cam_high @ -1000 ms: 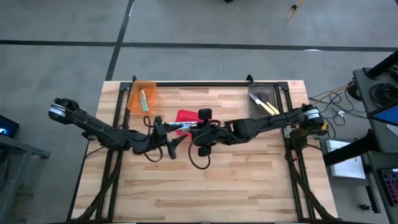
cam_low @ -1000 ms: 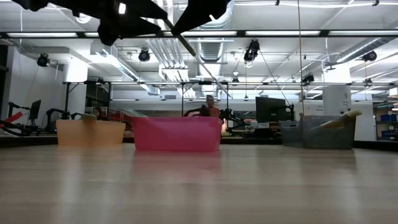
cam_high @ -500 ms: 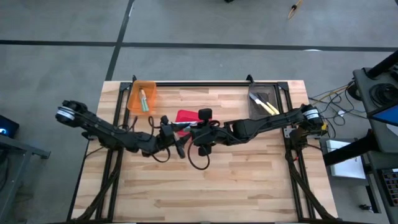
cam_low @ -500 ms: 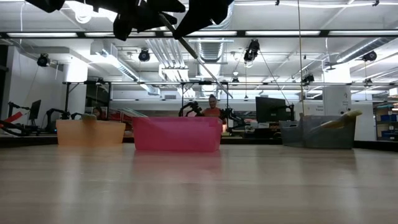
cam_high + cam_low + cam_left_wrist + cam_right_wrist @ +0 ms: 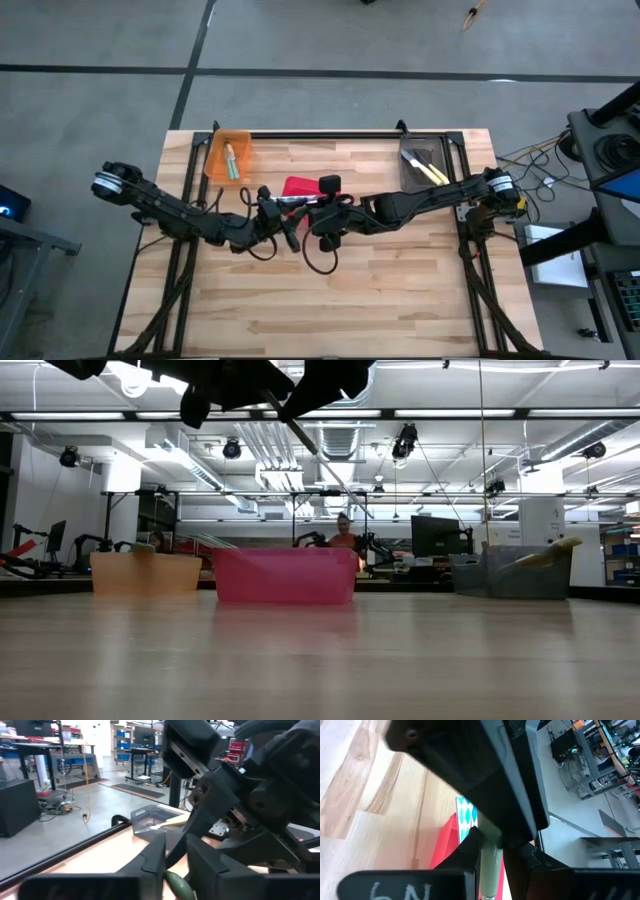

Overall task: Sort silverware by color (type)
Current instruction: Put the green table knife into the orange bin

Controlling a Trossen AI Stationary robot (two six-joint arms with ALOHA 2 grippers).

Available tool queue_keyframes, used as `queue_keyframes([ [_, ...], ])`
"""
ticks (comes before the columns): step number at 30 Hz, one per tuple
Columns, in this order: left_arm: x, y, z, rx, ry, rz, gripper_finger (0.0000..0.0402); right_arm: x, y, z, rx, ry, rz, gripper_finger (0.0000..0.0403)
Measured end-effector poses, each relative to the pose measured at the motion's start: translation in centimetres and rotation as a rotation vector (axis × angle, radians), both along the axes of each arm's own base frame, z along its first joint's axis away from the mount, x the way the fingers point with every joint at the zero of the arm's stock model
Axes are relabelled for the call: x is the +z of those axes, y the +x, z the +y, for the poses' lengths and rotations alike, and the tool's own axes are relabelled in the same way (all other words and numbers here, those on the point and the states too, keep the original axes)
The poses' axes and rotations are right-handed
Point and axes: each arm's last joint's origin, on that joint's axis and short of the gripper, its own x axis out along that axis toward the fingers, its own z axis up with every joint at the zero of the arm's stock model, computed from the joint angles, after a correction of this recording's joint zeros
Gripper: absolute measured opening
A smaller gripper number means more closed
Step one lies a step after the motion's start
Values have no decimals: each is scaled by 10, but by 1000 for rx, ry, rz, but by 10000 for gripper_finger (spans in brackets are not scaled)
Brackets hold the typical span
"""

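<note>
A green-handled utensil [image 5: 488,866] is held above the table's middle, just at 6 o'clock of the red bin [image 5: 297,186]. It is clamped in the right gripper [image 5: 495,847], and the left gripper [image 5: 176,856] is narrowed onto its handle end.

The hand-over should be completed only once the left grip is judged firm. The right fingers should then be opened and drawn straight back, so the utensil is not twisted.

Three bins are counted. In the orange bin [image 5: 222,140], at 10 o'clock, two utensils seem to lie. In the grey bin [image 5: 408,146], at 2 o'clock, two yellow utensils [image 5: 432,172] are seen. The red bin's contents cannot be counted.
</note>
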Motion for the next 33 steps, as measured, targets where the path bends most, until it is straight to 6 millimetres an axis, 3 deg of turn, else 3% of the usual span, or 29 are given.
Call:
queue_keyframes([
  [4,0,0,0,4,3,0,7,0,0,0,-1,-3,-1,38],
  [12,0,0,0,-5,0,-4,2,0,0,0,9,-12,5,8],
  [21,3,-1,0,-6,0,-21,2,1,0,0,7,-12,6,7],
  [27,16,-9,-1,-17,11,-54,1,10,-4,0,-24,5,17,8],
  [33,37,-30,-12,11,58,-73,1,26,-18,-4,-117,-18,-1,8],
])
